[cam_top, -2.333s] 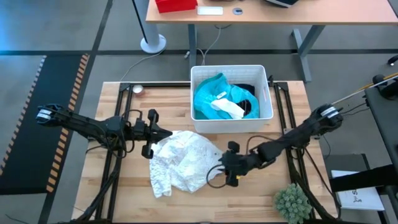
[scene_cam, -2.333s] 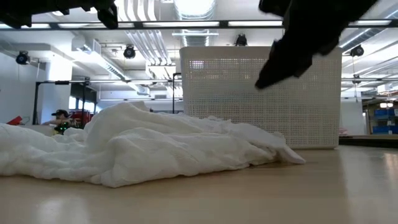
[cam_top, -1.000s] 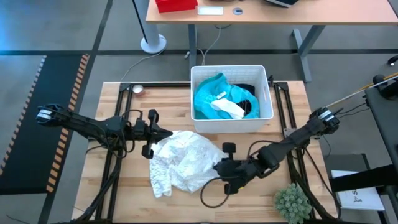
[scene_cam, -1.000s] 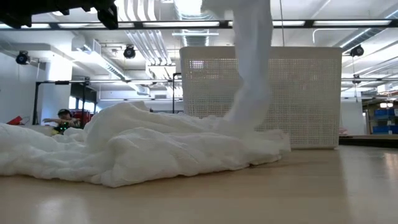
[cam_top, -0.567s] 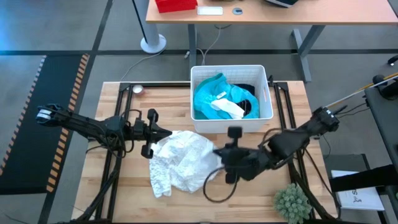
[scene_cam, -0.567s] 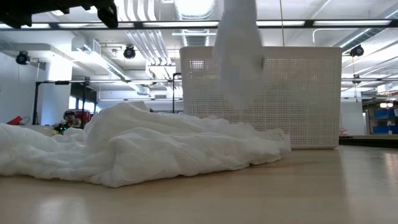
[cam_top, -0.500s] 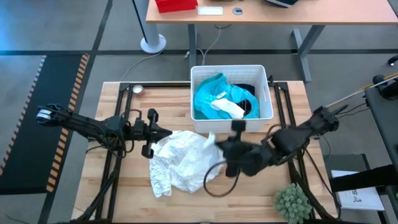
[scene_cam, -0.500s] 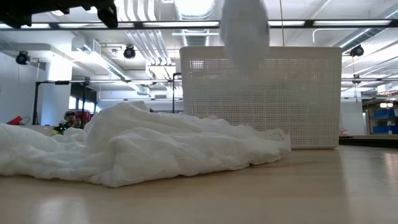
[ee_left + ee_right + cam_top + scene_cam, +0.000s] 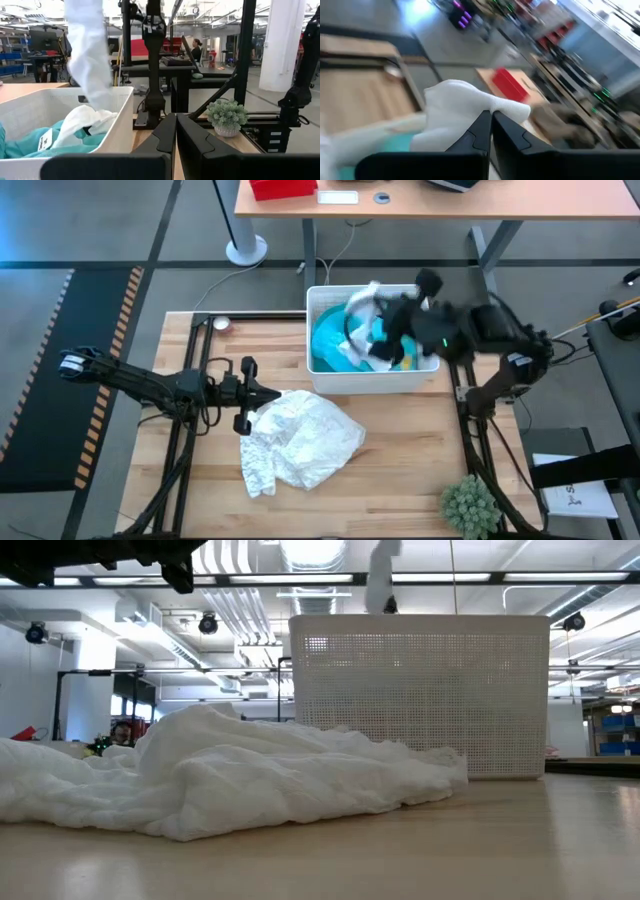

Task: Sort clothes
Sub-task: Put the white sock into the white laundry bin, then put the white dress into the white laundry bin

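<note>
My right gripper (image 9: 376,315) hangs above the white bin (image 9: 425,355), shut on a white garment (image 9: 357,302), whose strip (image 9: 89,60) dangles over the bin's inside. Inside the bin lie a turquoise garment (image 9: 328,343) and another white piece (image 9: 82,121). A white lacy garment (image 9: 300,438) lies crumpled on the table in front of the bin. My left gripper (image 9: 276,392) is shut, level, high above that garment's far left edge, clear of the cloth. My right gripper pinches a bunched fold of the white garment (image 9: 470,107) between its two shut fingers (image 9: 482,125). The cloth hangs slack below the hold, clear of the table (image 9: 382,575). Whether its lower end touches the clothes in the bin, I cannot tell.
A small potted plant (image 9: 470,505) stands at the table's near right corner. Black frame rails (image 9: 195,370) run along the table's left and right sides. A desk (image 9: 440,200) stands beyond the far edge.
My right gripper has risen from the table's near middle and swung toward the far edge, ending over the bin. The white garment, whose lower end lay on the lacy heap, has been lifted clear of the table and hangs over the bin.
</note>
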